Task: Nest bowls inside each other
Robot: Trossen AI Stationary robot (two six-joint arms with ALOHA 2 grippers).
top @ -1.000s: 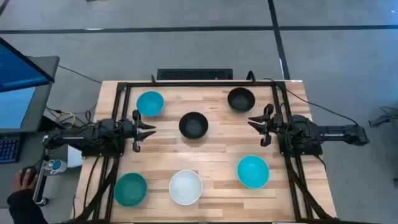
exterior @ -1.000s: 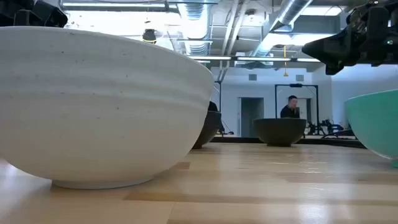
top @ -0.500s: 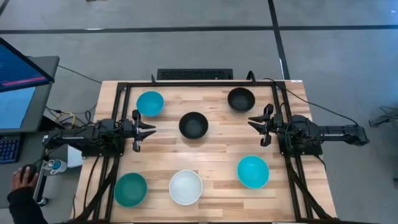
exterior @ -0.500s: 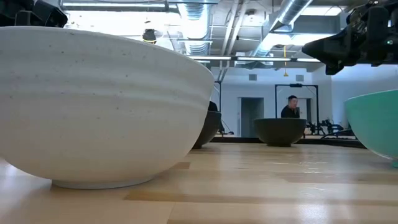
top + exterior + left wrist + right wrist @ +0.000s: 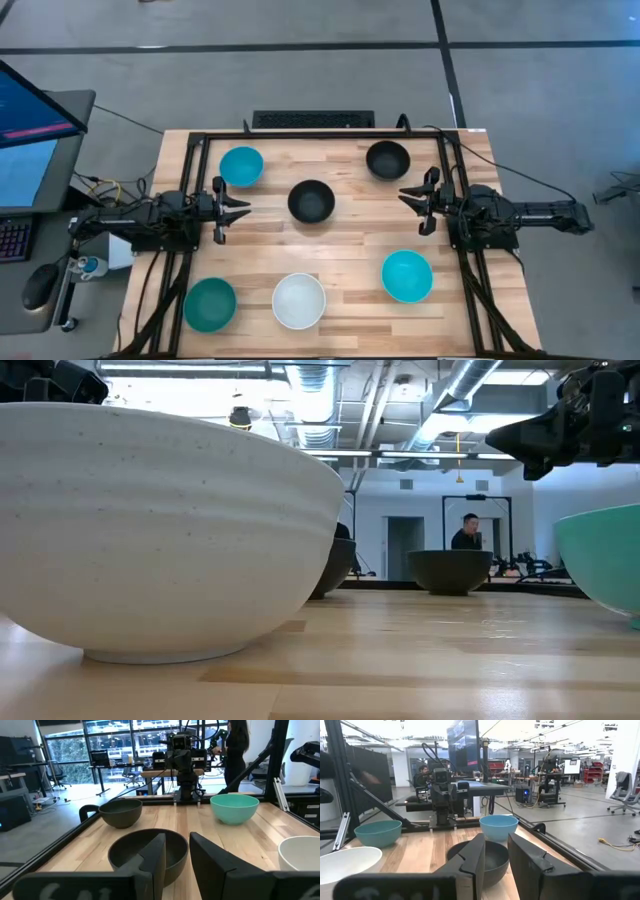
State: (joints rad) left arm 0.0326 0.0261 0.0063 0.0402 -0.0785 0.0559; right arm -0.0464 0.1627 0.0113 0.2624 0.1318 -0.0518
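Since every bowl sits alone on the counter point(image 5: 350, 250), the nesting looks not yet begun; all six are left to stack.

Near edge, teal-green bowl point(image 5: 210, 305): at the near left corner, upright, apart from its neighbours.

Near edge, white bowl point(image 5: 299, 300): just right of the teal-green one, not touching it; in the low view it fills the foreground.

Near edge, cyan bowl point(image 5: 407, 276): toward the near right, set a little farther back, standing alone.

Left gripper point(image 5: 242, 208): at the counter's left side, at mid depth, pointing inward toward the middle black bowl point(image 5: 311, 201); its fingers point(image 5: 150, 857) stand apart with a clear gap, holding and touching nothing. In its wrist view that bowl lies just ahead, beyond the fingertips.

Right gripper point(image 5: 405, 196): at the right side, at mid depth, pointing inward; fingers point(image 5: 472, 857) likewise parted, empty, in contact with no bowl.

Middle black bowl: between the two grippers, well short of either.

Far side, second black bowl point(image 5: 388, 159): near the far right corner, alone.

Far side, second cyan bowl point(image 5: 241, 166): near the far left corner, alone.

Judgement: no pair is formed; a first pick, most likely the middle black bowl, is what remains to start with.
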